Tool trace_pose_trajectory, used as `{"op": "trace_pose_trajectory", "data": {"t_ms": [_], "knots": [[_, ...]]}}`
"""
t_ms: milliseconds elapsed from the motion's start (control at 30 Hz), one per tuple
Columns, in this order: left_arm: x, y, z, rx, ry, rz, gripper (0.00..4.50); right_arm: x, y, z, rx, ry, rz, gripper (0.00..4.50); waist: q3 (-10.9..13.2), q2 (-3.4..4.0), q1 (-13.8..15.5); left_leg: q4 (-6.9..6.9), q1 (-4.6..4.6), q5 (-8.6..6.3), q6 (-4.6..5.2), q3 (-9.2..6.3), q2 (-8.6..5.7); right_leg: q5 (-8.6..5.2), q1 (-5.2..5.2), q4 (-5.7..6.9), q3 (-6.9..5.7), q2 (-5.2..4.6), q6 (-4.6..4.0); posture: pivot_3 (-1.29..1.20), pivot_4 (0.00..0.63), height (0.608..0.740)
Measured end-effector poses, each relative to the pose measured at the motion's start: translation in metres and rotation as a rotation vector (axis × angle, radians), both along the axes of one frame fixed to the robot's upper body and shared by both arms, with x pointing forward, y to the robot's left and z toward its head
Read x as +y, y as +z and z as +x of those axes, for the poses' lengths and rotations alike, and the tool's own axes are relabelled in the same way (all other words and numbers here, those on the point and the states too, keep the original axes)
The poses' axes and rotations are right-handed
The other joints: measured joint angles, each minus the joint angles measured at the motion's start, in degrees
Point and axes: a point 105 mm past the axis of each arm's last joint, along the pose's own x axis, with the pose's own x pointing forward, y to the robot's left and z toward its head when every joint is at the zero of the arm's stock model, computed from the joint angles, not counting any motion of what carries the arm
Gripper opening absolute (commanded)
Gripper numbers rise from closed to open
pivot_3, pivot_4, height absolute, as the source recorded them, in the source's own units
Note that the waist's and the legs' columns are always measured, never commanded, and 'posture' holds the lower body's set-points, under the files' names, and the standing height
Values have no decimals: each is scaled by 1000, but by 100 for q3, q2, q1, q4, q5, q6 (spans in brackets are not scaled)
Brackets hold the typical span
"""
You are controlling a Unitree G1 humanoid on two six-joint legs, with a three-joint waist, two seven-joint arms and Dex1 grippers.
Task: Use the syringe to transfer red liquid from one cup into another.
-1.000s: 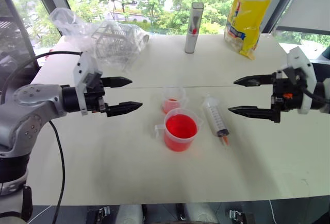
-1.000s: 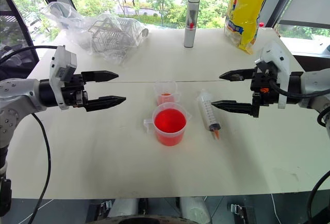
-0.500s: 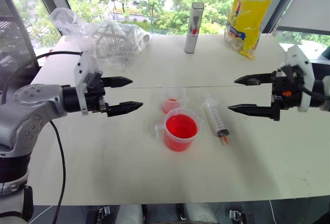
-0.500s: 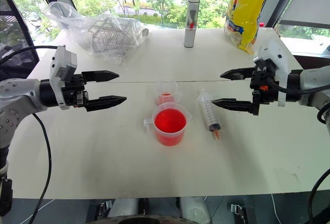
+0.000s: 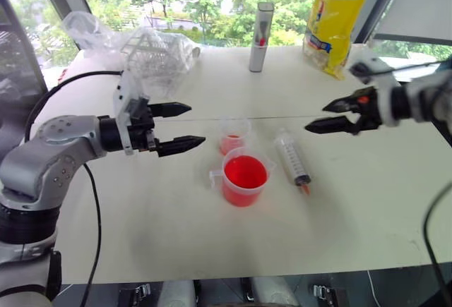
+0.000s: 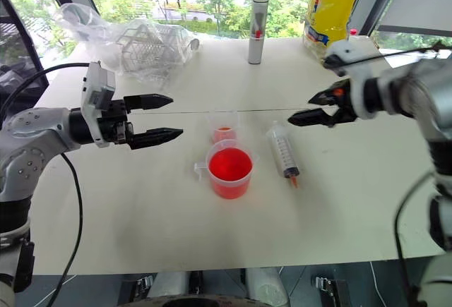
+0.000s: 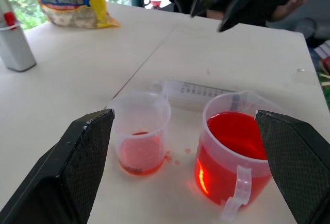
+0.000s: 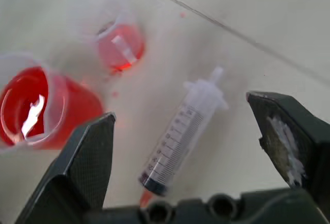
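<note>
Both pincers hang released. The syringe (image 5: pixel 292 159), its black graduation marks too small to read, lies on the desk (image 5: pixel 212 236) just below the right pincer (image 5: pixel 326 116). Between the pincers stand the measuring cup (image 5: pixel 242 179) and small cup (image 5: pixel 233 135), right of the left pincer (image 5: pixel 185 124).

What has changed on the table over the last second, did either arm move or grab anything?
The right gripper has swung in toward the table's middle and tipped downward, its open fingers now aimed at the large clear plastic syringe. Nothing was taken hold of or let go. The left gripper moved slightly toward the cups, open. The syringe, the handled measuring cup of red liquid and the small clear cup lie as before.
</note>
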Motion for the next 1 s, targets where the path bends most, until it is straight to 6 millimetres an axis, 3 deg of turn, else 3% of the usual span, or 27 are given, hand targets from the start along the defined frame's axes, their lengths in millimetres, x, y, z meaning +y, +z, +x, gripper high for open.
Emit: {"op": "trace_pose_trajectory", "data": {"t_ms": [267, 433, 800, 900, 1000], "knots": [[0, -3, 1, 0, 11, 0, 4500, 3, -64, 19, 275, -197, -186, 4441, -5, 4, 106, 10, -95, 1, 0, -2, -5, 12, -86, 8, -8, 6, 22, 0, 150, 740], [2, -7, 0, 11, 28, 2, 4500, -5, -78, 23, 301, -231, -250, 4441, -5, 4, 84, 17, -89, 1, 0, -3, -8, 13, -74, 7, -11, 6, 23, 0, 150, 740], [0, -3, -1, -12, 37, 2, 4500, 11, -105, 21, 356, -209, -340, 4441, -6, 3, 58, 20, -77, 1, 0, -10, -11, 13, -73, 34, -14, 16, 23, 0, 150, 740], [0, -3, -1, -15, 40, 2, 4500, 10, -107, 23, 355, -226, -356, 3564, -11, -4, 65, 23, -76, 1, 0, -12, -10, 13, -69, 34, -17, 14, 23, 0, 150, 740], [0, -3, -1, -16, 41, 2, 4500, 8, -108, 24, 349, -241, -374, 2020, -11, -5, 63, 24, -74, 1, 0, -11, -11, 13, -65, 34, -17, 14, 23, 0, 150, 740]]}}
